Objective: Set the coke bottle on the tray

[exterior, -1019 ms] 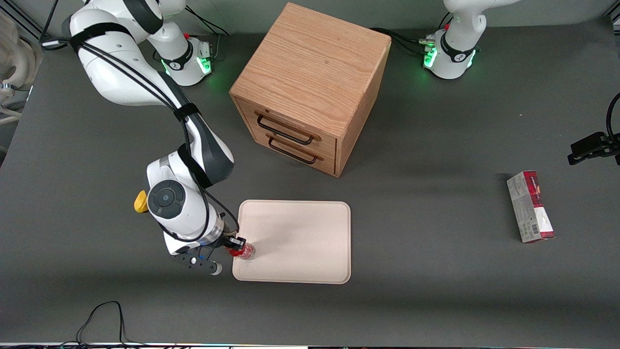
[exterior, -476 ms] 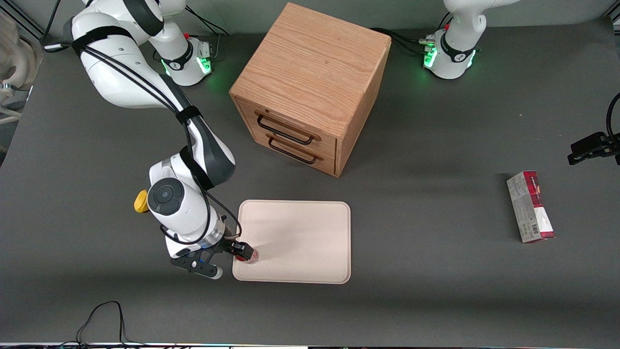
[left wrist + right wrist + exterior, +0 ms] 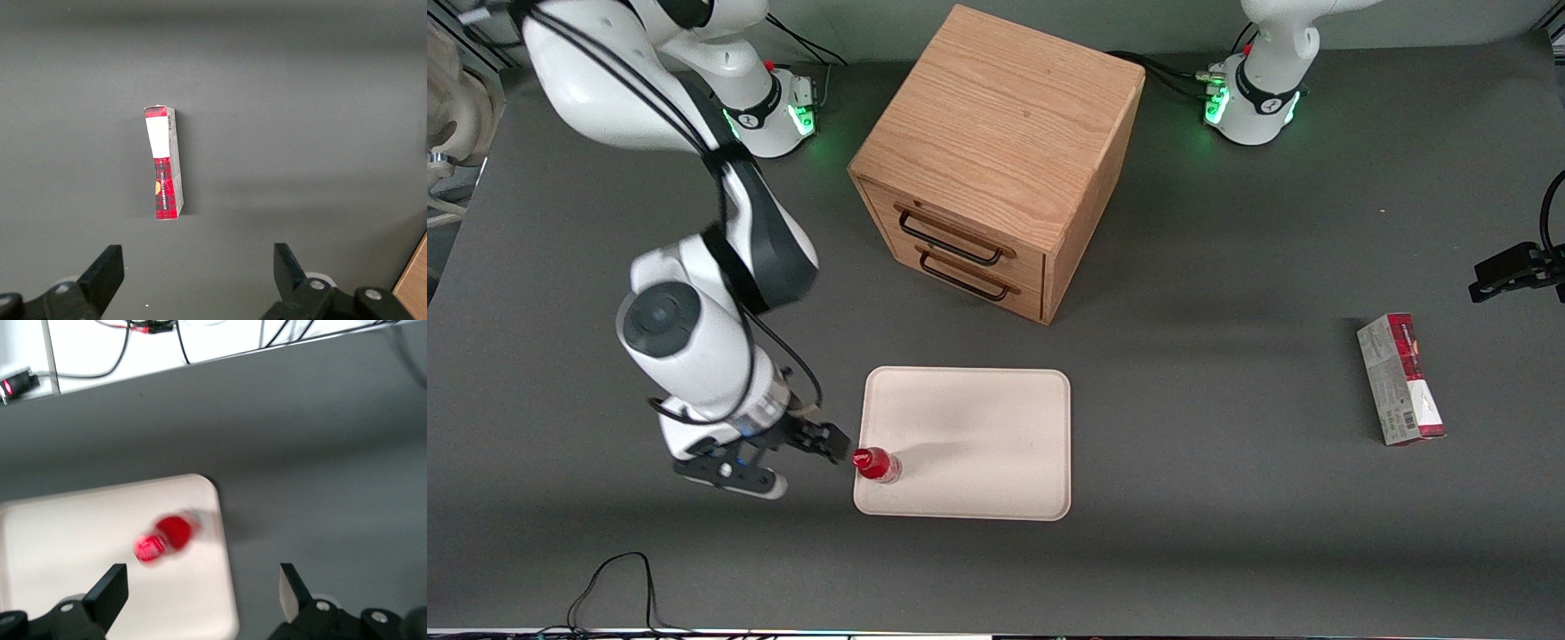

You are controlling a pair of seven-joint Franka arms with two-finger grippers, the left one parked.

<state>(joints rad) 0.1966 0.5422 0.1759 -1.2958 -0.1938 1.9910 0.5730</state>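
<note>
The coke bottle (image 3: 875, 464) stands upright on the cream-white tray (image 3: 978, 436), in the tray's corner nearest the front camera at the working arm's end. It also shows in the right wrist view (image 3: 167, 537) on the tray (image 3: 80, 573), blurred. My right gripper (image 3: 827, 440) is open and empty, raised above the table just off the tray's edge beside the bottle, apart from it. In the right wrist view the gripper (image 3: 200, 593) has its jaws spread wide with nothing between them.
A wooden drawer cabinet (image 3: 996, 160) stands farther from the front camera than the tray. A red-and-grey carton (image 3: 1400, 378) lies toward the parked arm's end of the table; it also shows in the left wrist view (image 3: 163, 163).
My gripper opened, let go of the bottle, and drew up and away from the tray toward the working arm's end. The bottle stays standing on the tray.
</note>
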